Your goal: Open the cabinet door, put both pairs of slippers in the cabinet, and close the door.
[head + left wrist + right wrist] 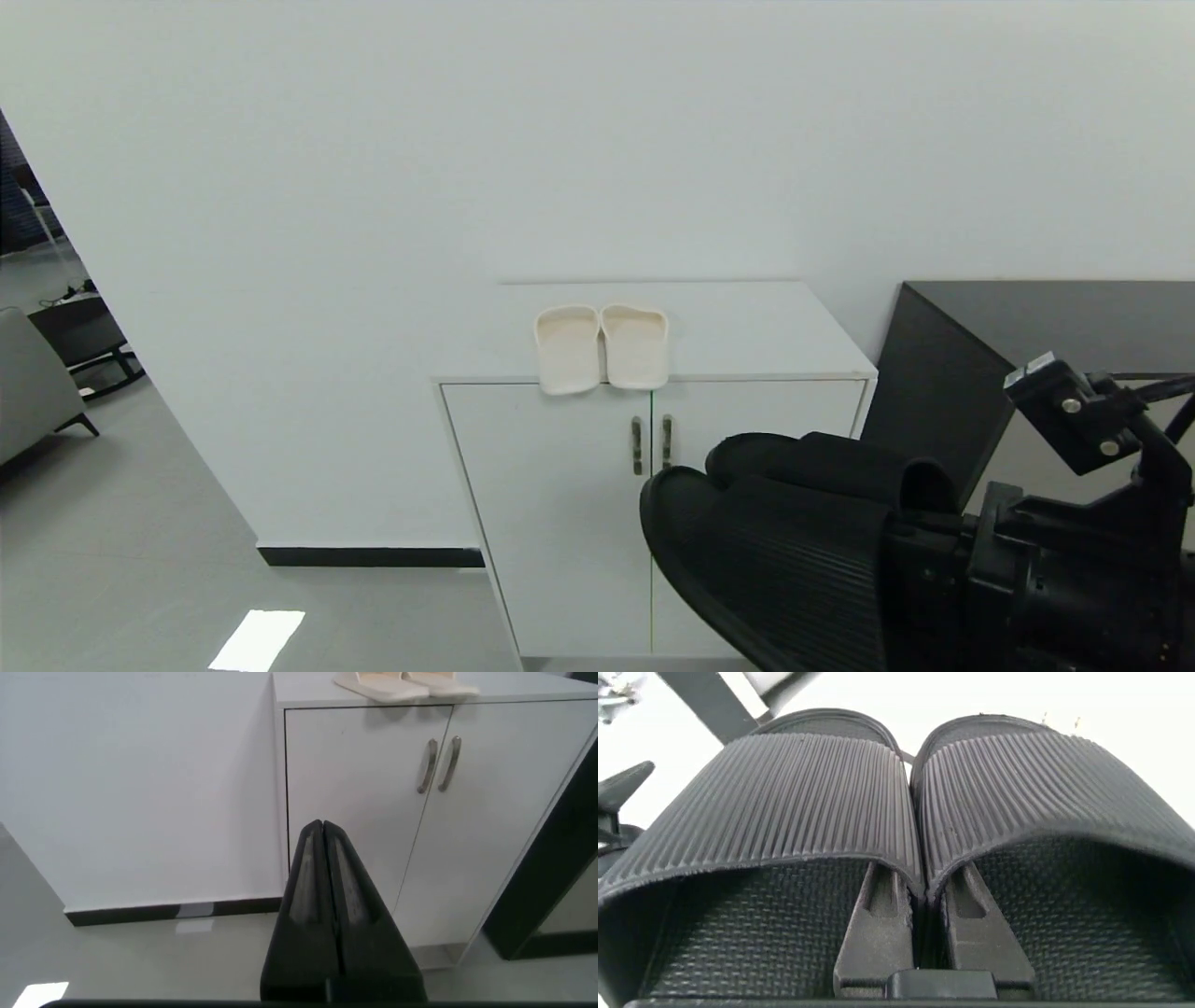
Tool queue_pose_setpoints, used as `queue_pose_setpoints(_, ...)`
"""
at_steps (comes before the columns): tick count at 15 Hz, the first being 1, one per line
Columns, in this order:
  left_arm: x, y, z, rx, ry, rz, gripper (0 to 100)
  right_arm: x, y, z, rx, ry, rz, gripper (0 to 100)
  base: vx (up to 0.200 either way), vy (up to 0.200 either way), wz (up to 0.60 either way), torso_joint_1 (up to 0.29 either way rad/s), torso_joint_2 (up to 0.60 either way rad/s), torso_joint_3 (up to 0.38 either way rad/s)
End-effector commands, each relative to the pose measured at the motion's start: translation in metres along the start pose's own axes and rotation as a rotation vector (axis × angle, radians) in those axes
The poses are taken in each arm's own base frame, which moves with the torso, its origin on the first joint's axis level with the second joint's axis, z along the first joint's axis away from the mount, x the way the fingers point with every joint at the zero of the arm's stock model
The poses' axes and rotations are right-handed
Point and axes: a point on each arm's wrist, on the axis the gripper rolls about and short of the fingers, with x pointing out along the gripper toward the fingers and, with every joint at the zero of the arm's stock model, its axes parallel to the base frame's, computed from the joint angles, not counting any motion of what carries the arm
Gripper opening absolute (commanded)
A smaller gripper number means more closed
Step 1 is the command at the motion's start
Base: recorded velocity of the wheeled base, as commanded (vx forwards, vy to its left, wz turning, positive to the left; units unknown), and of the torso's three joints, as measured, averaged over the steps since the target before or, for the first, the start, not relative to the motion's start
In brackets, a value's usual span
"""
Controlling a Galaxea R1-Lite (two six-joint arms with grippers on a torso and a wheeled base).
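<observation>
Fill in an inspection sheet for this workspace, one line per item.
surface: white cabinet top, carrying one pair.
job's things: cabinet doors shut; cream slippers overhang the top's front edge; black slippers held up.
clutter: nothing seen.
hands: right hand shut on the black slippers' inner edges; left hand shut, empty, facing the cabinet.
cables: nothing seen.
surroundings: white wall, grey floor, dark panel right of cabinet, chair far left.

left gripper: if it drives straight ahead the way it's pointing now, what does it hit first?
Probably the cabinet's closed left door, near its outer edge, away from the handles. The left gripper is shut and nothing lies between, though depth is hard to judge.
</observation>
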Motion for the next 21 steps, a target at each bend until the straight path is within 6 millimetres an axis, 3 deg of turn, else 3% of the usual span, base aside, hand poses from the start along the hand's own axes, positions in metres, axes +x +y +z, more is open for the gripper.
queue_pose_setpoints(1, 0.0001, 0.0000, 0.0000, 0.001, 0.002, 0.000, 0, -0.0001, -0.0008, -0.0021, -0.001, 0.008, 0.000, 0, 0.000, -0.200, 0.00, 0.007, 0.01, -0.002)
queue_pose_setpoints(16, 0.0001, 0.0000, 0.0000, -0.001, 0.002, 0.001, 0, 0.0004, -0.0059, -0.0077, -0.044, 0.029, -0.023, 0, 0.000, -0.013, 0.00, 0.000, 0.00, 0.000)
queue_pose_setpoints(21, 0.0001, 0.0000, 0.0000, -0.001, 0.002, 0.001, 0, -0.0028, -0.0053, -0.0066, -0.052, 0.019, -0.018, 0, 0.000, 0.000, 0.00, -0.194, 0.43, 0.234)
